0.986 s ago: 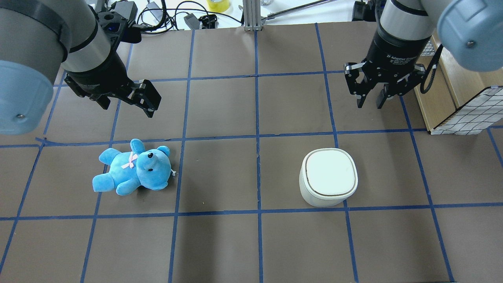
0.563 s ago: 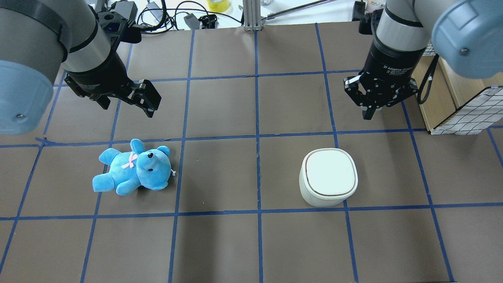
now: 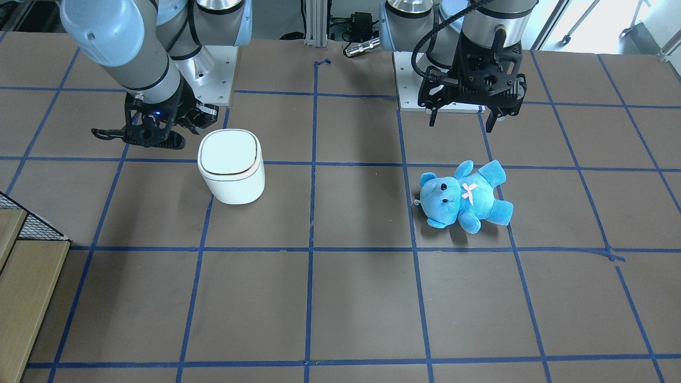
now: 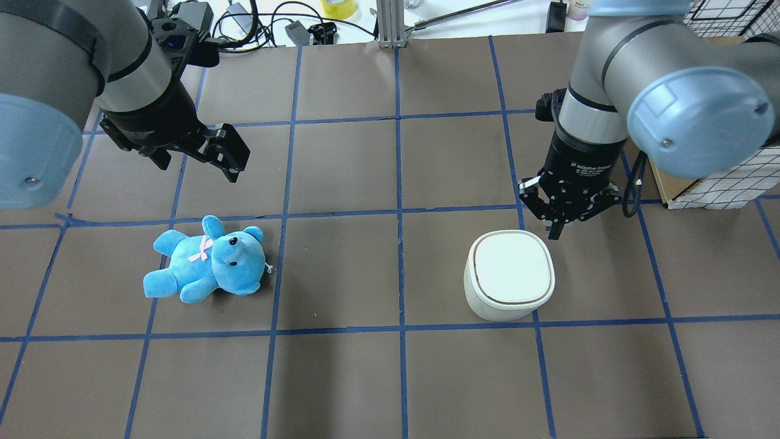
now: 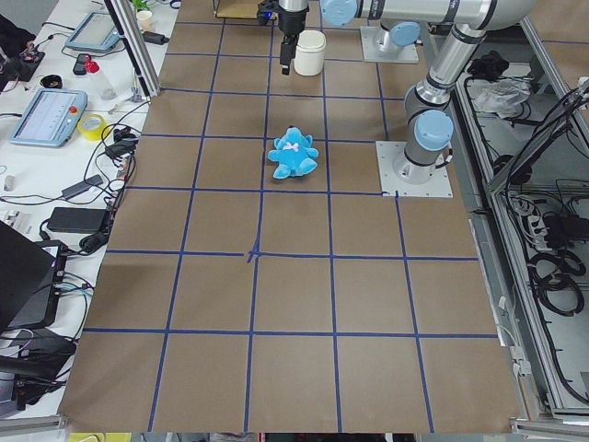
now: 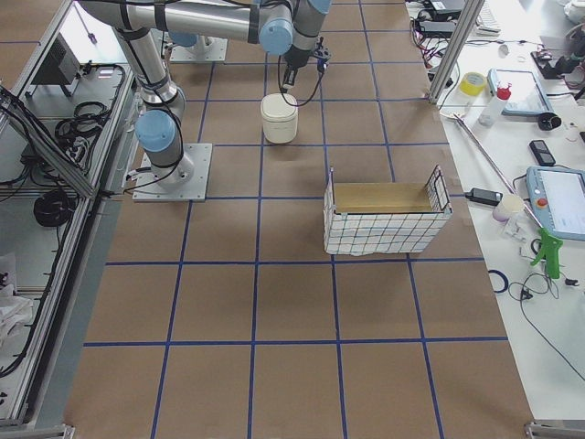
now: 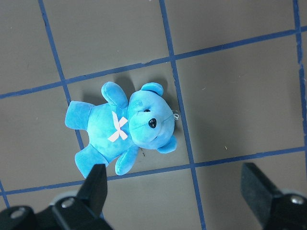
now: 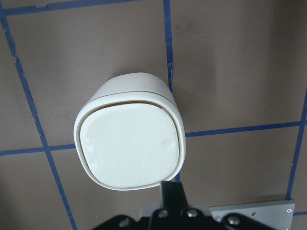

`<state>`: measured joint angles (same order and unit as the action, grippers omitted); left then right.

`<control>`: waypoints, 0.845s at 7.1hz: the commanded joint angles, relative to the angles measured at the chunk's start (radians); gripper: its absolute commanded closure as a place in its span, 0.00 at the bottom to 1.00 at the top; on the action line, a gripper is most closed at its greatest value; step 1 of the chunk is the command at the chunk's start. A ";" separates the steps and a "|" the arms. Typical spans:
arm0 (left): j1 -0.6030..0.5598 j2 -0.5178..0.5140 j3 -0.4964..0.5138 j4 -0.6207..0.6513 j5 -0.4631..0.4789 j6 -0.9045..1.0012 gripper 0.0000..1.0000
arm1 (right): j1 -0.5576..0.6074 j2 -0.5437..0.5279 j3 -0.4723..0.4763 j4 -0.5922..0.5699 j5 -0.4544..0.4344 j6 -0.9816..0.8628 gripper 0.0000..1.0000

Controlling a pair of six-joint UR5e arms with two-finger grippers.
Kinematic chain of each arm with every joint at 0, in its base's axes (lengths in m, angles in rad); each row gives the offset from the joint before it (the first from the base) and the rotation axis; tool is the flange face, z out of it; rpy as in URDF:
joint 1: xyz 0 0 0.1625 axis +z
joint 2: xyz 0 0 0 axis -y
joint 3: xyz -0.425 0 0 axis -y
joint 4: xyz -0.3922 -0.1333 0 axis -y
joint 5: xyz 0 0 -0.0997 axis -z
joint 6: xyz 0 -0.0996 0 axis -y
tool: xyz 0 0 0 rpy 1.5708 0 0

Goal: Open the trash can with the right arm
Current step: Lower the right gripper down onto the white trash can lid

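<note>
The white trash can stands on the brown mat with its lid closed; it also shows in the front view and the right wrist view. My right gripper is shut and empty, with its fingers together pointing down just beyond the can's far right corner. In the right wrist view the closed fingers sit at the lid's edge. I cannot tell whether they touch it. My left gripper is open and empty, above and beyond the blue teddy bear.
A wire-mesh box with a wooden inside stands close to the right of my right arm. Cables and small items lie past the mat's far edge, beside an aluminium post.
My right gripper has shut its fingers and moved from the far right towards the trash can's far right corner. The left arm, the bear and the can have not moved.
</note>
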<state>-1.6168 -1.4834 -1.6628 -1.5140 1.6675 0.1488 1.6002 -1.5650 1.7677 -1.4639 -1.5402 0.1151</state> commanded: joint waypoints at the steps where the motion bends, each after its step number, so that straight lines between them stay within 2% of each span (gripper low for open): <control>1: 0.000 0.000 0.000 0.000 0.000 0.000 0.00 | 0.001 0.010 0.053 -0.019 0.005 -0.005 1.00; 6: 0.000 0.000 0.000 0.000 0.000 0.000 0.00 | 0.001 0.045 0.116 -0.073 0.005 -0.005 1.00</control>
<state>-1.6168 -1.4833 -1.6628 -1.5140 1.6674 0.1488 1.6015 -1.5265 1.8708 -1.5312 -1.5355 0.1104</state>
